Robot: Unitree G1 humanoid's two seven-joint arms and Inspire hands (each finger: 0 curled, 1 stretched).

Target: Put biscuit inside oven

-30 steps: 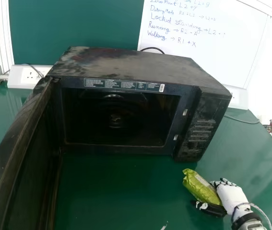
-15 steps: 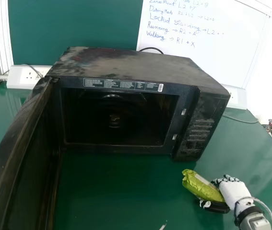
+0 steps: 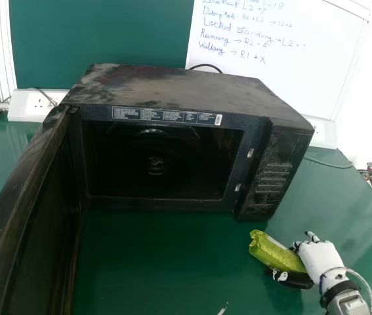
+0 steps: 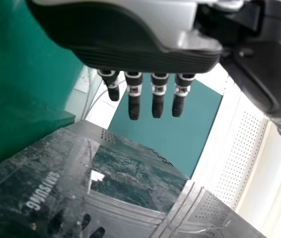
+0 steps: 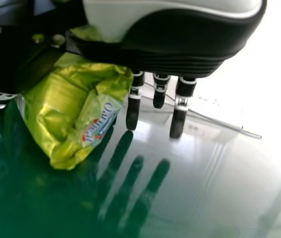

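At the far left of the scene, a socket panel (image 3: 31,105) stands on the green table (image 3: 153,262). From the oven's left side the door (image 3: 21,197) swings wide open toward the near side. In the left wrist view, the left hand (image 4: 125,49) is near a glossy dark face of the oven that mirrors it, its fingers straight and apart, holding nothing. The black oven (image 3: 186,92) sits in the middle, far from the near edge of the view, its dark opening facing near and its control panel on the right. Behind it are a green board (image 3: 107,33) to the left and a whiteboard (image 3: 277,46) with handwriting to the right. Near and right of the oven, well apart from the opening, is the green biscuit packet (image 3: 274,254), tilted, one end toward the oven. Just right of it, the right hand (image 3: 320,259) has the packet between its thumb and palm, its visible fingers straight and spread rather than wrapped round it; how firmly it grips I cannot tell.
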